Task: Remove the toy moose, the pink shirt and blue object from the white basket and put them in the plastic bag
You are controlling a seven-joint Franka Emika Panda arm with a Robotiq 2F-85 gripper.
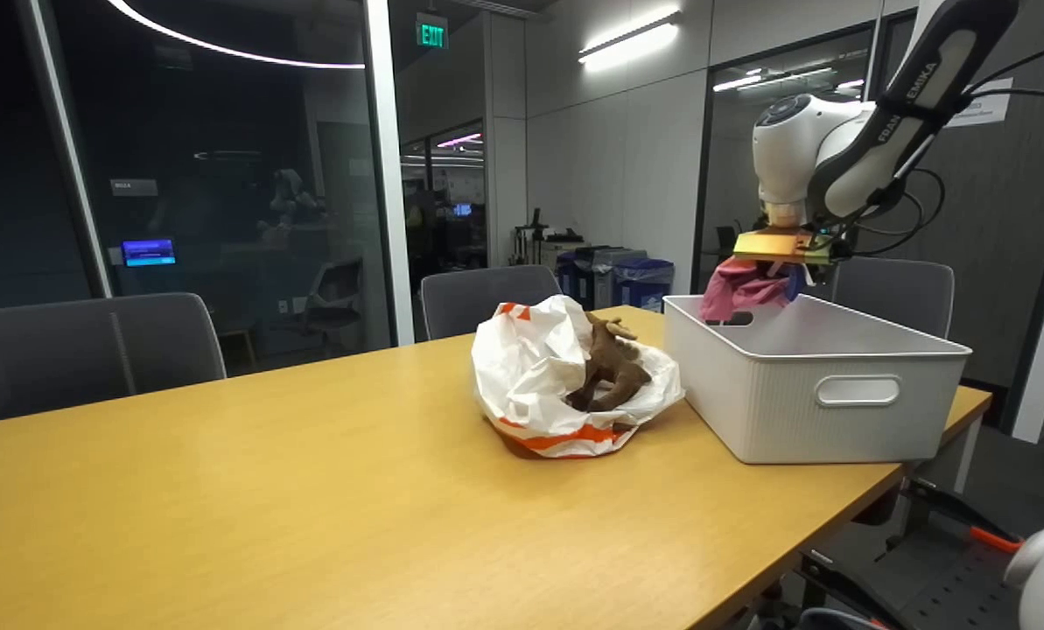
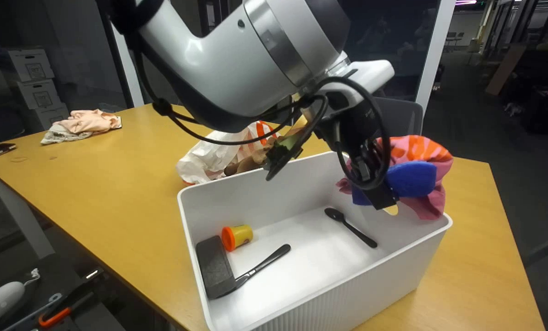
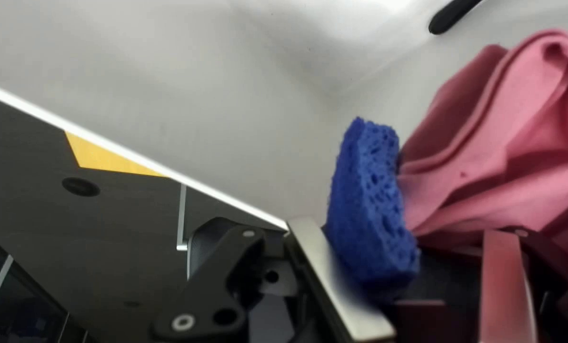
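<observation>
The gripper [image 3: 403, 233] pinches the blue sponge [image 3: 372, 205] and the pink shirt [image 3: 517, 157] together, at one end of the white basket [image 1: 788, 420] — a black spoon [image 2: 354, 230] lies inside. The toy moose [image 1: 613, 363] rests in the plastic bag [image 1: 526, 376], just beside the basket.

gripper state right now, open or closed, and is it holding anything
Gripper: closed, holding the blue sponge and the pink shirt together.
</observation>
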